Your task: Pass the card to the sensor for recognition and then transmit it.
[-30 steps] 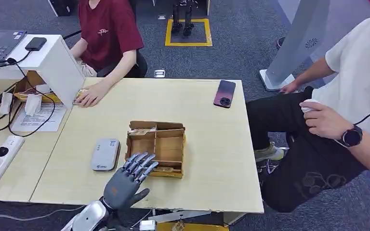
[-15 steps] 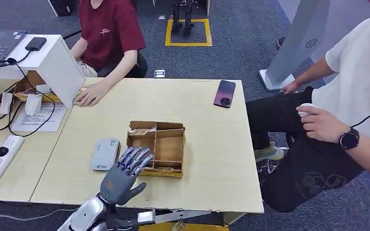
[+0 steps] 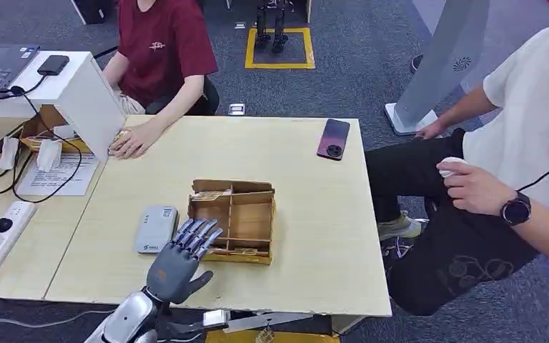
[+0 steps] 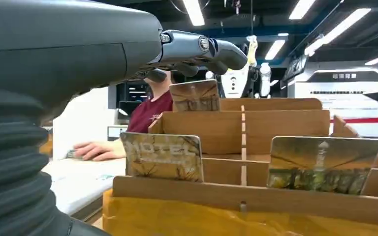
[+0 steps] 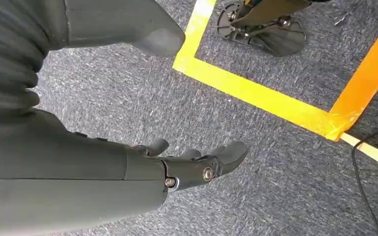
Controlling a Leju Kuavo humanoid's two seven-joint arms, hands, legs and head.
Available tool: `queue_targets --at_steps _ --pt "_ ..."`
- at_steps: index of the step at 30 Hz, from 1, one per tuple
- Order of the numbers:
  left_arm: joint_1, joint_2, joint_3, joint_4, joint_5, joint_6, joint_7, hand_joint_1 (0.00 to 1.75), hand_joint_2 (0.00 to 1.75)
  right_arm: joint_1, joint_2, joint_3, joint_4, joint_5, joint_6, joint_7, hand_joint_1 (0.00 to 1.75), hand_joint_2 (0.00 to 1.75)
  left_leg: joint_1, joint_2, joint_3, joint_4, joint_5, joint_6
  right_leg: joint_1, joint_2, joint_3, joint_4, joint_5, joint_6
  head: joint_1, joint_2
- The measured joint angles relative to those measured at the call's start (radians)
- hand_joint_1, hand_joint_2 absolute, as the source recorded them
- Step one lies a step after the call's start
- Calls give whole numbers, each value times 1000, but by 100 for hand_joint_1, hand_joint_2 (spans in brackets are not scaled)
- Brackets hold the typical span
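Three cards visible upright in the wooden card box (image 3: 232, 220): a "HOTEL" card (image 4: 161, 156), a second card (image 4: 323, 164) beside it, a third card (image 4: 195, 95) behind. Left hand (image 3: 179, 263) spread and empty, fingertips over the box's near-left corner, shifted slightly left from a second ago. One card reader (image 3: 156, 229) just left of the fingers. Right hand (image 5: 142, 118) loosely spread above carpet, holding nothing.

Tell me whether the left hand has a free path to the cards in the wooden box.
Probably yes: the left hand hovers open at the wooden box's near-left corner, and the nearest card stands upright with nothing between.
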Motion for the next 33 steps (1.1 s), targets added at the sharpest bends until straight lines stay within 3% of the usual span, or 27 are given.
queue_targets --at_steps 22,23,24,25,29,31,32,33 --pt "-3 -15 38 47 18 3 0 0 175 0 0 -1 0 3 0 -1 0 175 0 0 0 0 0 0 0 0 0 0 0 0 0 0" --pt "-3 -15 39 48 18 3 0 51 175 0 0 -1 0 3 0 -1 0 175 0 0 0 0 0 0 0 0 0 0 0 0 0 0" --pt "-4 -15 40 49 18 2 0 161 175 0 0 -1 0 4 0 -1 0 175 0 0 0 0 0 0 0 0 0 0 0 0 0 0" --pt "-5 -15 41 51 18 -1 0 175 175 0 0 -1 0 5 0 -2 0 175 0 0 0 0 0 0 0 0 0 0 0 0 0 0" --pt "-8 -14 43 57 18 -14 0 175 175 -1 0 -1 0 13 0 -2 0 175 0 0 0 0 0 0 0 0 0 0 0 0 0 0" --pt "-9 -14 44 62 19 -15 -3 154 175 -1 0 -2 0 14 0 -2 0 175 0 0 0 0 0 0 0 0 0 0 0 0 0 0" --pt "-9 -14 44 63 21 -16 -4 154 175 -1 0 -2 0 16 0 -2 0 175 0 0 0 0 0 0 0 0 0 0 0 0 0 0" --pt "-10 -14 45 63 23 -16 -6 126 175 -2 0 -2 0 17 0 -2 0 175 0 0 0 0 0 0 0 0 0 0 0 0 0 0"
